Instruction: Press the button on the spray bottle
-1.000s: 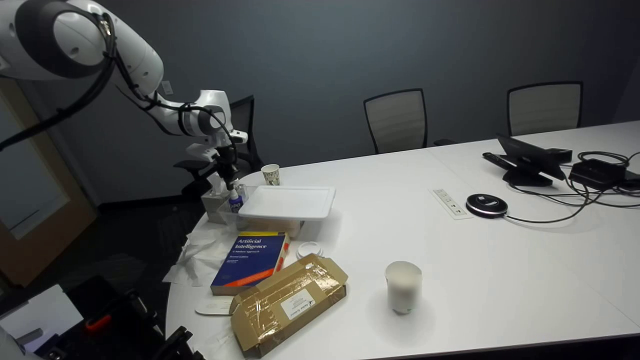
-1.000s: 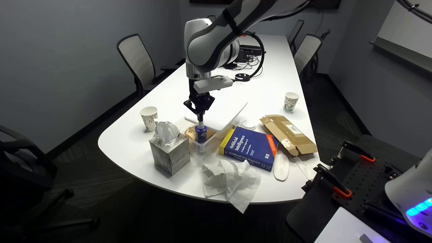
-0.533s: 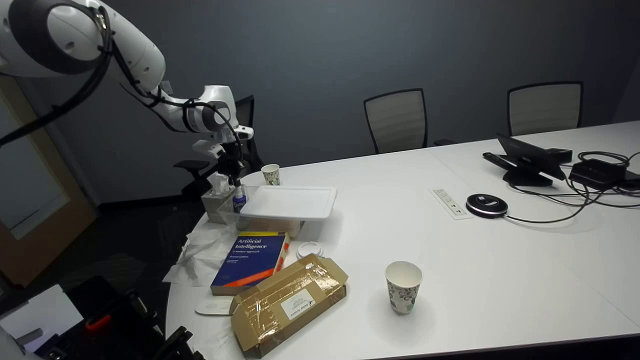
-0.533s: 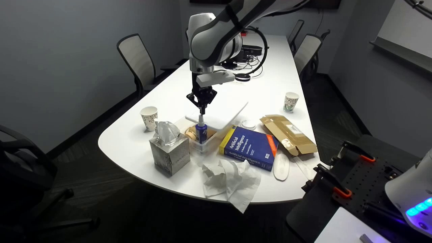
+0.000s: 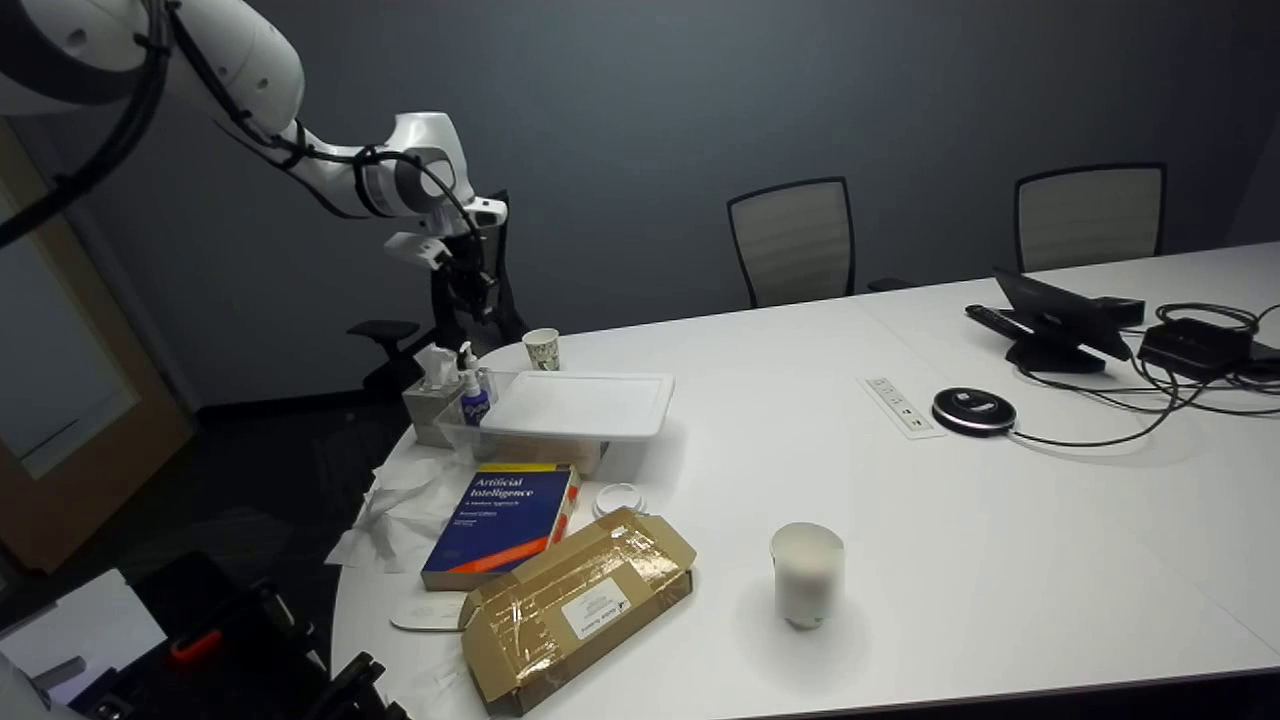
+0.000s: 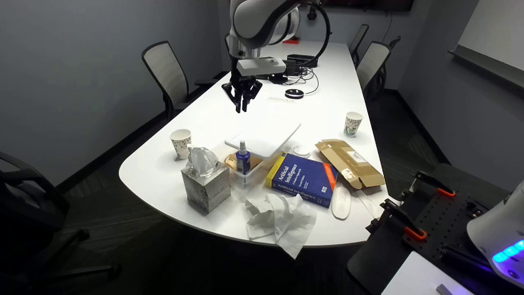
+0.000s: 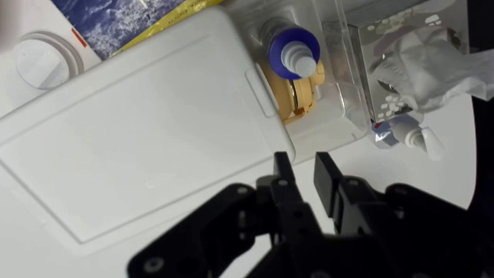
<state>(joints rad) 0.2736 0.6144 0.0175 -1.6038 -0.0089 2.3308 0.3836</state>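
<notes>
Spray bottle (image 6: pixel 243 160), blue plastic cylinder, whereabouts: long white table (image 6: pixel 159 184), clear plastic bin (image 7: pixel 324 123) on it — bottle upright inside.
White jointed arm (image 6: pixel 256 24): raised, wrist aimed down, above and apart from the bottle.
Black two-fingered gripper (image 7: pixel 302 156): fingers (image 7: pixel 324 173) parallel, slightly parted, nothing between them.
Small white plastic nozzle (image 7: pixel 299 60): could slip into that gap, or — if pressed off-centre — tip the bottle against the bin.

this looks like an office meeting room: chairs (image 5: pixel 792 240) line both sides of a long white table (image 5: pixel 740 480) with a socket strip (image 5: pixel 899 407) in its top. on it sit a round black device (image 5: pixel 973 411) and a tilted black panel (image 5: pixel 1062 312); a whiteboard (image 6: pixel 499 35) hangs on a grey wall (image 6: pixel 470 102).
</notes>
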